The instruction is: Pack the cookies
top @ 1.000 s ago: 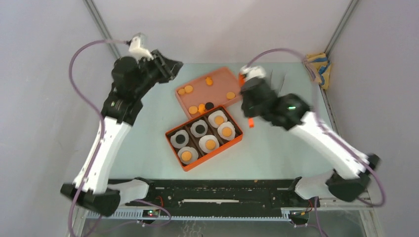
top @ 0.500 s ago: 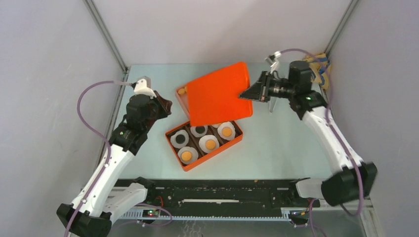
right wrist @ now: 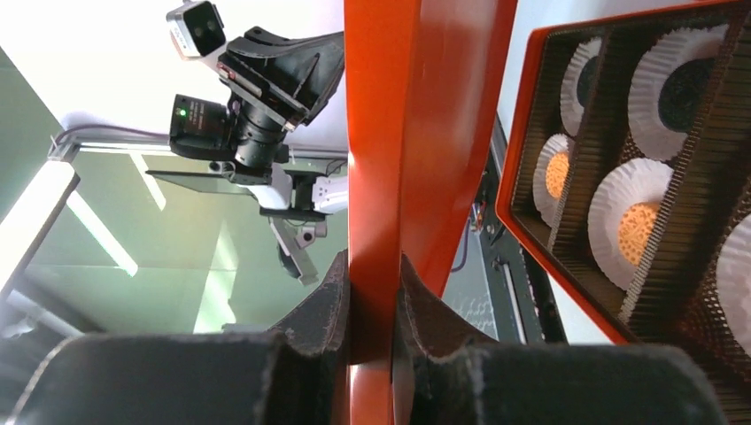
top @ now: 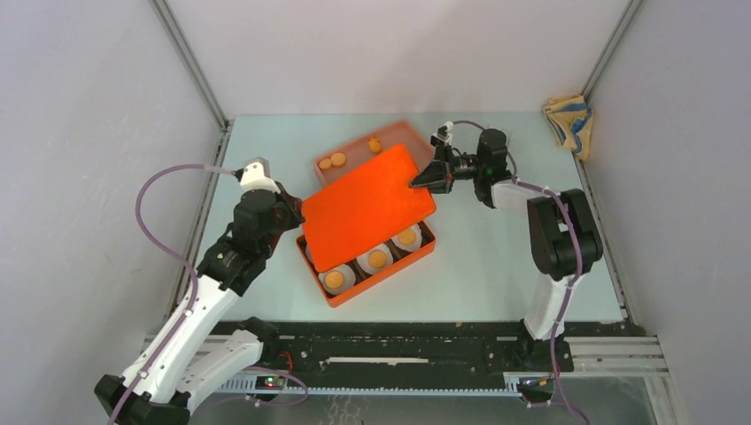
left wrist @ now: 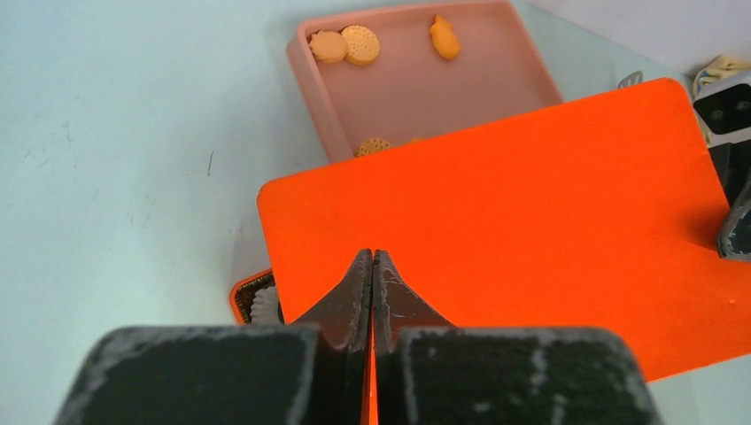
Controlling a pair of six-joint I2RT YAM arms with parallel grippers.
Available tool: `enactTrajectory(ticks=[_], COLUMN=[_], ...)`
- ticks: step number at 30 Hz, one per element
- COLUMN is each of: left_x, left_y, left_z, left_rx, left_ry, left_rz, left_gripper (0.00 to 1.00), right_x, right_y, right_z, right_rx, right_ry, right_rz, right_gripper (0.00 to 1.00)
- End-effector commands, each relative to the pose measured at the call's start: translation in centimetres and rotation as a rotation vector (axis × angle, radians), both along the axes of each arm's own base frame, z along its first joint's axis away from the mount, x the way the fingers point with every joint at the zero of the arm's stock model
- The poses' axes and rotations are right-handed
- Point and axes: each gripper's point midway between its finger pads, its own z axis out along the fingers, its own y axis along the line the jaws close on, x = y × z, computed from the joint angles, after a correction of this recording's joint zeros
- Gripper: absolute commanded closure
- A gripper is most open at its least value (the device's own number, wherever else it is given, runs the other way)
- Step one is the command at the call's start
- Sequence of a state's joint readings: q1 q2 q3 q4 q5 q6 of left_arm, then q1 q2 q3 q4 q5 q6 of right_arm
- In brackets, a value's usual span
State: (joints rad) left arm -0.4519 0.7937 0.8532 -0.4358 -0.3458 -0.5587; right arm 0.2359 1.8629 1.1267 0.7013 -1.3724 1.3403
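Moved since earlier frame: lid (top: 367,208) has come down and toward the near-left, off the tray and over the box; left arm (top: 204,301) is about where it was, with the lid's left end now beside its pincer.
Counter (top: 496,257): carries box and tray, side by side.
Lid: orange, flat; long axis runs near-left to far-right, close to parallel with the box's. Sits offset to the far side, hiding the far row of cups. Cannot tell whether it touches the rim.
Box (top: 385,276): orange, near row uncovered.
Tray (top: 398,137): pink, just beyond the box, near edge under the lid.
Right pincer (right wrist: 372,266): clamped on the lid's right short edge, rim between the fingers.
Left pincer (left wrist: 372,266): fingers pressed together, nothing visibly held; tips at the lid's left short edge, contact uncertain.
Cookies (top: 378,258): three orange ones in paper cups (right wrist: 602,204) in the near row; several loose in the tray.
Key relation (judgement): the lid needs to go toward the near side to seat. The right pincer carries it; the left is nearer the other end, placed to steady it.
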Motion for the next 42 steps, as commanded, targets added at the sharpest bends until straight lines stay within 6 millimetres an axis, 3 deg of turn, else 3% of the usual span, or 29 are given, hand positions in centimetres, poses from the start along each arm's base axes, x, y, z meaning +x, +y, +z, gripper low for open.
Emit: enactTrajectory(ticks=[1,10,16,21,25,28,33,39,42], left_x=[-0.1,0.0,0.1,-0.3,-1.3,-2.7,-6.1,-10.3,-11.5], left_y=[0.4,-0.1,-0.3,-0.5,-0.2,-0.5,-0.3,2.0,2.9], left_z=[-1.6,-3.4,-4.4,-5.0,-5.9,-6.7,-9.6,-13.0,-13.7], left_rx=[0.007,0.022,0.030,0.029,0.001,-0.006,0.024,0.042,0.041], left_ry=[0.028,0.065,0.086,0.097,0.117,0.134,0.240,0.399,0.434], left_rz=[0.038,0.032,0.027,0.015,0.042,0.056,0.118,0.236,0.267], left_gripper=[1.00,1.00,1.00,1.00,1.00,1.00,1.00,1.00,1.00], right_x=[-1.0,-1.9,-2.0,-2.0,-1.2,0.1,2.8,5.3,5.4], right_y=[0.2,1.3,1.9,1.3,1.6,1.7,1.2,-1.4,-2.4], right_z=[-0.4,-7.6,-9.8,-13.7,-14.5,-12.8,-7.4,-0.7,0.5], right_rx=[0.022,-0.036,-0.102,-0.167,-0.198,-0.167,-0.093,0.008,0.019], right_ry=[-0.064,0.065,0.099,0.219,0.217,0.125,0.037,-0.095,-0.105], right_rz=[0.135,0.195,0.212,0.181,0.138,0.093,-0.015,-0.153,-0.166], right_gripper=[1.00,1.00,1.00,1.00,1.00,1.00,1.00,1.00,1.00])
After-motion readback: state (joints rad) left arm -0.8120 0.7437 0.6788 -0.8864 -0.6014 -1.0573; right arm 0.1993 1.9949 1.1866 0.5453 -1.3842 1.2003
